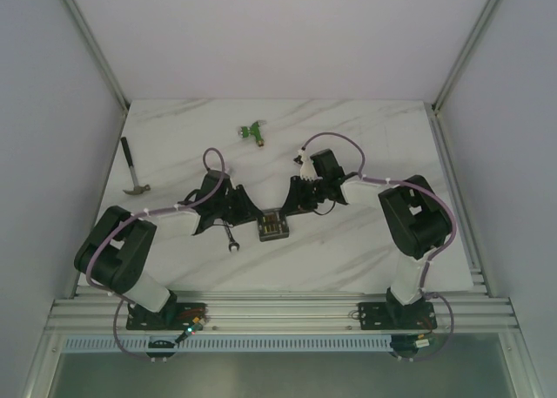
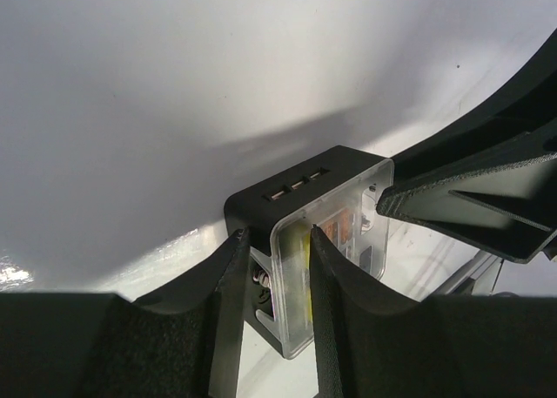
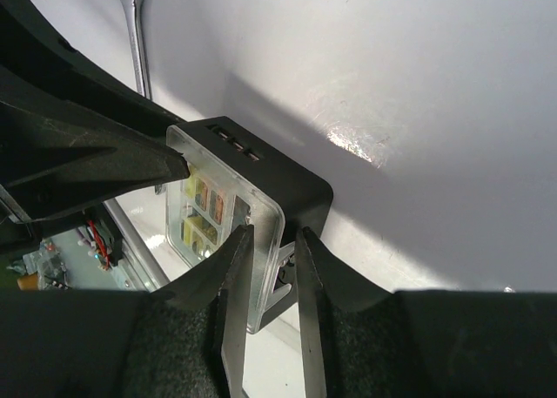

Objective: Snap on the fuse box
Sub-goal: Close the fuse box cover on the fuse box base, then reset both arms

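Marble table, fuse box pinched at opposite edges by left gripper and right gripper, jaws narrow, base hidden.

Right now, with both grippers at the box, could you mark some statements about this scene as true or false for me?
1. The fuse box sits between the left gripper and the right gripper. True.
2. The hammer lies near the right edge of the table. False: it lies near the left edge.
3. A wrench lies on the table close to the left gripper. True.
4. The lid of the fuse box is solid black. False: it is clear, and yellow and orange fuses show through it.
5. The right gripper holds the green connector. False: the connector lies alone farther back on the table.
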Tool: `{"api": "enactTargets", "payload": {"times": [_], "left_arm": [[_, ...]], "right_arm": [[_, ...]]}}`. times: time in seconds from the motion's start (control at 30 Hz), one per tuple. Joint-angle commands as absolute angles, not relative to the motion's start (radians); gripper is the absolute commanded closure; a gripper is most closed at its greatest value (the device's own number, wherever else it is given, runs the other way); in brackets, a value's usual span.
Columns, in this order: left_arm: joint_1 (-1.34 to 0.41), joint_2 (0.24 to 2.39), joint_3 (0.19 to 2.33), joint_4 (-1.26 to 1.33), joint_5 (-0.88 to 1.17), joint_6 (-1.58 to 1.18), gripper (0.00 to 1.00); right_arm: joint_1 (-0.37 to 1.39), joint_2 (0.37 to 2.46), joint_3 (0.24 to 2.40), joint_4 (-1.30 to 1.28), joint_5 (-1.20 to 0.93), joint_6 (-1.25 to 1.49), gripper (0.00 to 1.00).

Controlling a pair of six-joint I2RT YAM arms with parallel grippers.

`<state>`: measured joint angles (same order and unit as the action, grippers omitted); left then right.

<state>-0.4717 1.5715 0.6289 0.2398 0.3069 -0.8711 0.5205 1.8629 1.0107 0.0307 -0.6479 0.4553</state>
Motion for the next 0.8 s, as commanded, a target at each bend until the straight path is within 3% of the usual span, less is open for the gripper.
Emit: {"api": "enactTargets", "payload": {"times": [0.0,0.17,0.33,0.4,0.77], "left_arm": [[-0.545,1.659,0.571,0.153,0.294,-0.878,0.69],[-0.601,1.616,0.630,0.153,0.295,-0.908,0.69],[-0.673,1.568,0.671,0.152,0.281,-0.945,0.66],[-0.676,1.516,0.662,0.145,0.249,-0.952,0.63],[-0.578,1.186,0.671,-0.096,-0.170,-0.822,0.04]], "right_arm": [[0.573,1.946,0.991,-0.051,-0.553,0.400,0.75],[0.572,1.876,1.021,-0.055,-0.534,0.397,0.76],[0.560,1.762,0.988,-0.070,-0.415,0.394,0.67],[0.544,1.681,0.956,-0.072,-0.357,0.394,0.59],[0.349,1.273,0.767,-0.045,0.135,0.313,0.07]]}}
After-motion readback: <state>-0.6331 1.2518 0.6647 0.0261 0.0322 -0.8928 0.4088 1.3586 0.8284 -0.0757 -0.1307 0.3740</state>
